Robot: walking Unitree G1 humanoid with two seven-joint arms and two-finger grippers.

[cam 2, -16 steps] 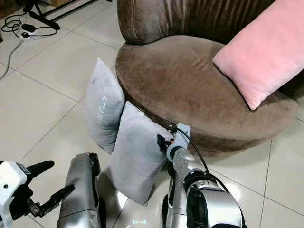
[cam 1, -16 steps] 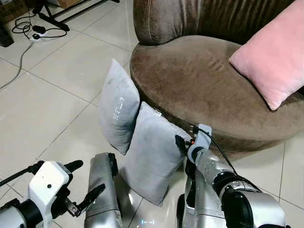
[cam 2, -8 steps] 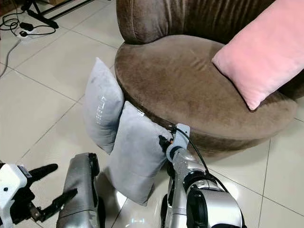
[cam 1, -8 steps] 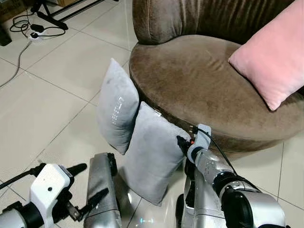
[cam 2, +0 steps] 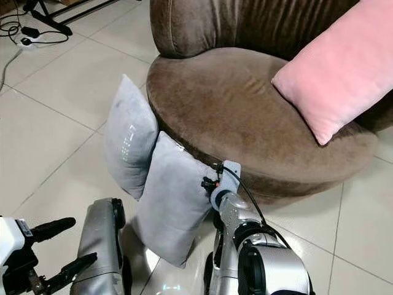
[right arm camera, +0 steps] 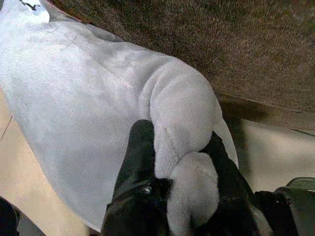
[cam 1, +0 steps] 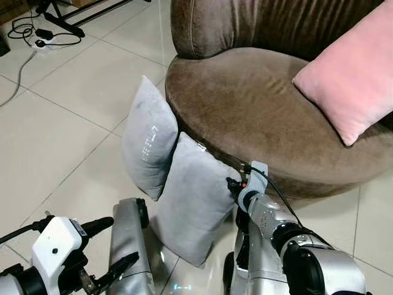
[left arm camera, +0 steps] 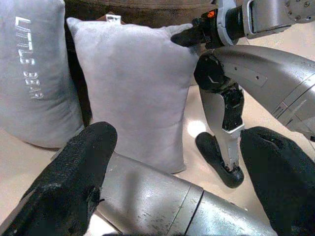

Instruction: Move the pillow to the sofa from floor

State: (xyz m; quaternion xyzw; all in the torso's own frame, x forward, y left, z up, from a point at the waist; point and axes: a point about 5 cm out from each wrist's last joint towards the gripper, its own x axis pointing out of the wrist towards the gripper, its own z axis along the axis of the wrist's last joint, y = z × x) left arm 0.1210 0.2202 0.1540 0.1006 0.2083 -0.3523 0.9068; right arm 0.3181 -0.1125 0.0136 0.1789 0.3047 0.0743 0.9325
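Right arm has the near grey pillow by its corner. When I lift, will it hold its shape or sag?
Probably sag: the right gripper bunches the grey pillow corner into a soft fold, so the stuffing yields. It looks light, leaning against the sofa without denting it. A corner hold may let it swing.

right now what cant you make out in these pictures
- Nearer grey pillow: its gripped corner, in the eye views, partly hidden behind the robot's right tool.
- Right tool: in the right wrist view, pillow fabric bunched between its fingers hides the pads' contact.
- Farther grey pillow: printed lettering too small to read in the eye views; top cut off in the left wrist view.
- Pink pillow: cut off by the right edge.
- Left tool: open, partly cut off by the bottom edge.
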